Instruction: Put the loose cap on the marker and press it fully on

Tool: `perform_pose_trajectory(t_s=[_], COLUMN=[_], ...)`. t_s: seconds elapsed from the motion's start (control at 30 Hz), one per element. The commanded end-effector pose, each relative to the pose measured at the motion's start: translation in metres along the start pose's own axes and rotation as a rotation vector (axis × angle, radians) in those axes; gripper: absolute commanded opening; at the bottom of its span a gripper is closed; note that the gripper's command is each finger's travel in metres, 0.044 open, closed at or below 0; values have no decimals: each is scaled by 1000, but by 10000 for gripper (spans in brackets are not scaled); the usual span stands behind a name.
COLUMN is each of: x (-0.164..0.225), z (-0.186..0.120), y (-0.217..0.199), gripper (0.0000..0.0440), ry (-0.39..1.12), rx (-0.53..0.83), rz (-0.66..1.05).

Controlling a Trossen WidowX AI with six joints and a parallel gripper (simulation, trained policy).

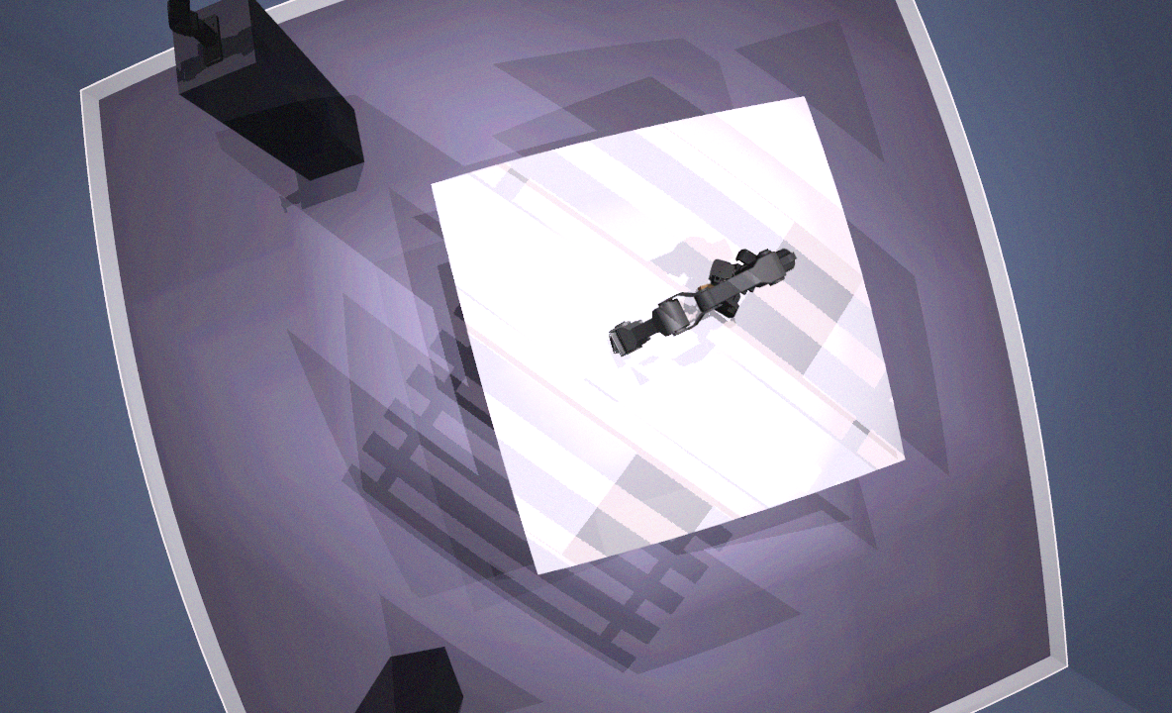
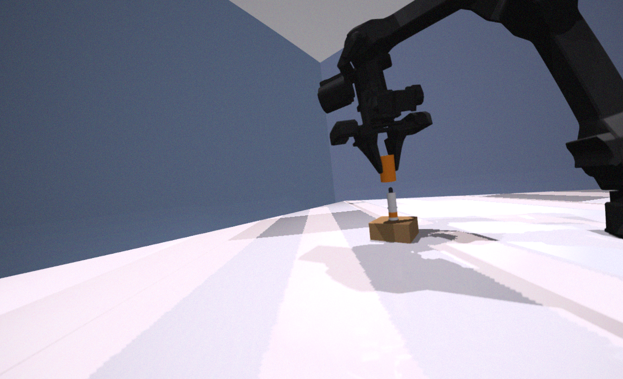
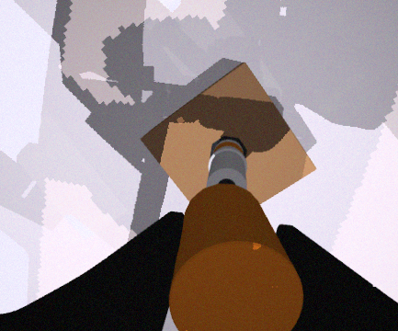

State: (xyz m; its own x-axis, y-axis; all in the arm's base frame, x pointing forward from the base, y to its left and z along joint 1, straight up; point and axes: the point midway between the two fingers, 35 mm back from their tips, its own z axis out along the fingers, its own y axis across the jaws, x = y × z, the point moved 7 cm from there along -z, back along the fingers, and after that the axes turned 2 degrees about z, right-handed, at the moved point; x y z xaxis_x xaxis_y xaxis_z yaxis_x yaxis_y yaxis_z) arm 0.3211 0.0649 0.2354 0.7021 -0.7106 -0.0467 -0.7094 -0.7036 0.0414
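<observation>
Orange cap (image 2: 388,168) (image 3: 236,280) above upright wht marker (image 2: 392,203) (image 3: 227,166)

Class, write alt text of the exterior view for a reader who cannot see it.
A black robot gripper grips an orange cylindrical cap just above a white marker with a dark tip. The marker stands upright in a brown rectangular block.

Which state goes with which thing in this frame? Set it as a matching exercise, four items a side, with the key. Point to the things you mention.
1. orange cap (image 2: 388,168) (image 3: 235,285)
2. marker (image 2: 392,205) (image 3: 227,165)
3. holder block (image 2: 392,230) (image 3: 272,172)
4. gripper (image 2: 388,170) (image 3: 229,232)

A. upright, dark tip bare
B. shut on a thing
C. held above the marker, not on it
D. brown, on the table (image 1: 572,265) (image 2: 210,306)

Pairs: 1-C, 2-A, 3-D, 4-B
</observation>
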Motion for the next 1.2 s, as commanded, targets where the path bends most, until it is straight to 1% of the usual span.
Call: perform_pose_trajectory(t_s=[0.0, 0.3, 0.8, 0.9, 1.03, 1.17], x=[-2, -1, 1, 1, -2, -3], z=[5, 21, 63, 70, 75, 76], y=[-1, -2, -4, -2, 2, 3], gripper=[0, 0, 2, 80, 94, 116], ry=[-10, -22, -56, -58, -79, -83], rx=[-10, -29, -43, -60, -73, -76], rz=[1, -6, -62, -70, -88, -89])
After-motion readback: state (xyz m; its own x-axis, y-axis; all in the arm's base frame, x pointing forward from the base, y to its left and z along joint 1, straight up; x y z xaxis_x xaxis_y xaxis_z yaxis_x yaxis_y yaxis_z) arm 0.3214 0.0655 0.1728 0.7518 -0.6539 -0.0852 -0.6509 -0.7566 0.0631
